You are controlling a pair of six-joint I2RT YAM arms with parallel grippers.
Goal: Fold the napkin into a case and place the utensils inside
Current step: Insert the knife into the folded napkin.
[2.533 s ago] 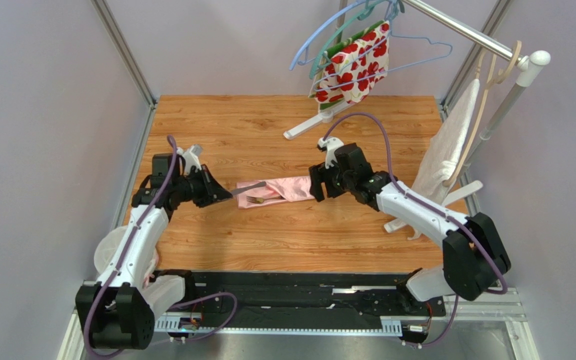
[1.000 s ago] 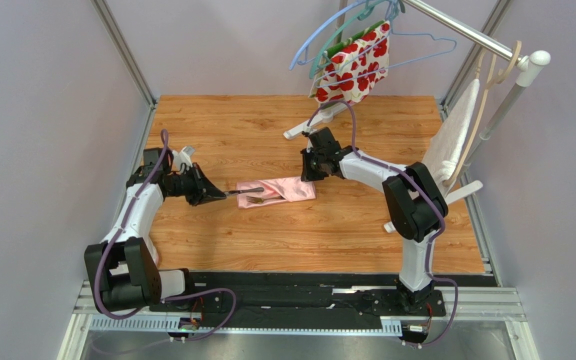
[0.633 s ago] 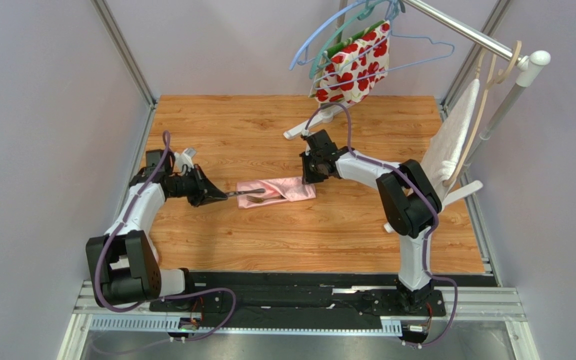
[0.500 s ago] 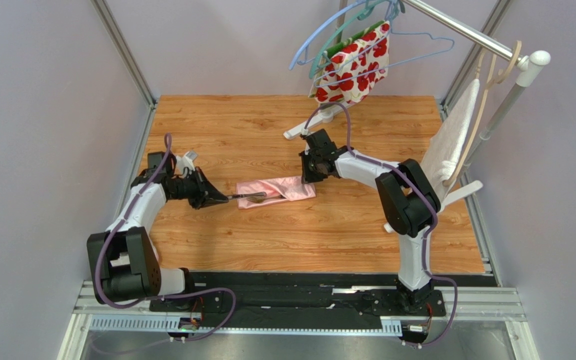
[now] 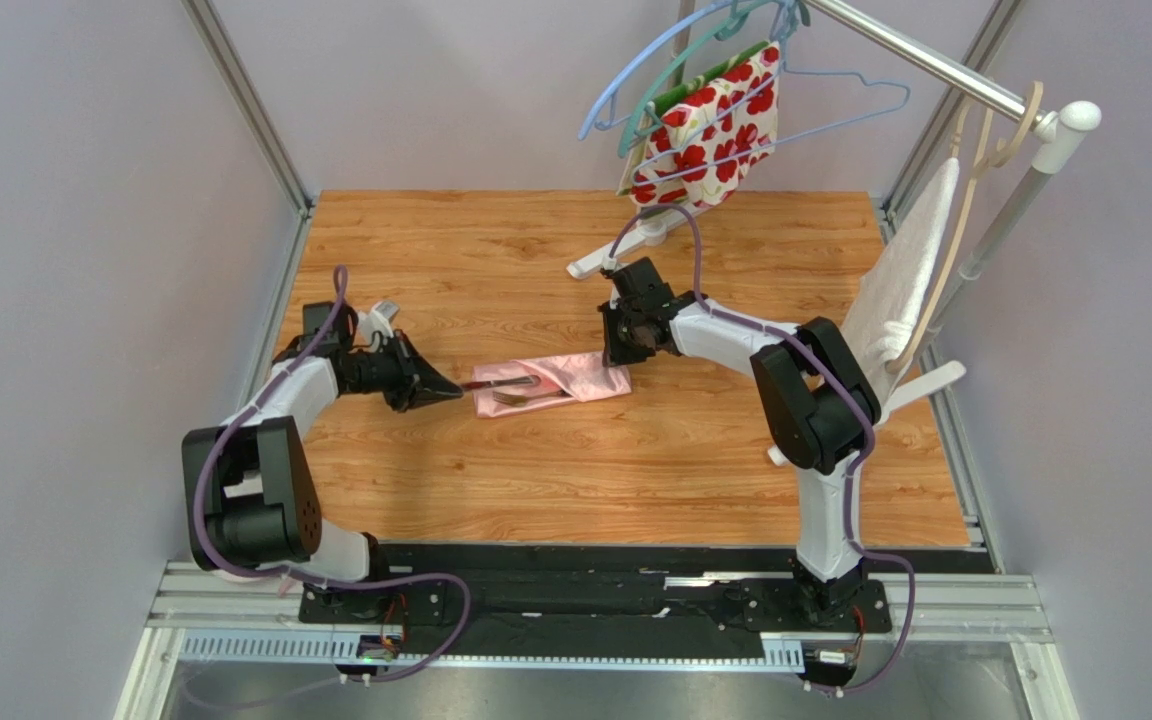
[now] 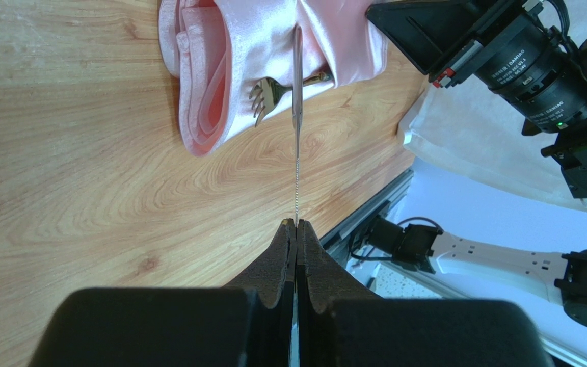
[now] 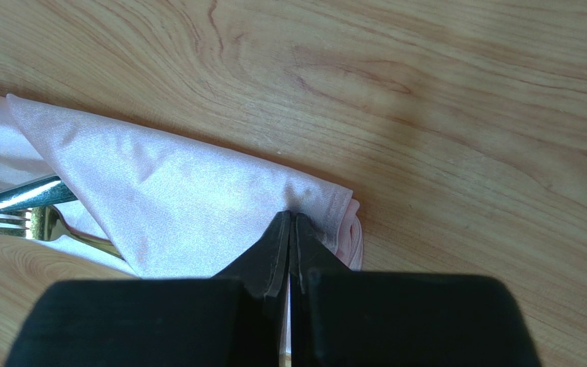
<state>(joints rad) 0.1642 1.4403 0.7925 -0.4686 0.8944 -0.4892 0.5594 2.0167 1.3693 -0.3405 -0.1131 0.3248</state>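
The light-pink napkin [image 5: 575, 375] lies folded as a flat case on the wood table. My left gripper [image 5: 455, 395] is just left of it, shut on the blade end of a thin knife [image 6: 296, 153]. The knife points into the case's open fold [image 6: 212, 53]. The fork [image 6: 267, 93] lies inside the case with its tines sticking out. My right gripper [image 7: 290, 216] is shut, and its tips rest on the right end of the case [image 7: 182, 191]. No cloth shows between its jaws. The right wrist view shows the knife handle [image 7: 13, 197] and fork [image 7: 36, 222] at the left.
A clothes rack stands at the back right with hangers and a red-and-white floral cloth [image 5: 710, 135]. A white cloth [image 5: 898, 300] hangs on its right side. The rack's white foot [image 5: 620, 252] lies just behind my right gripper [image 5: 615, 357].
My left gripper has come lower with the knife. The right gripper has shut and come down on the case's right end.
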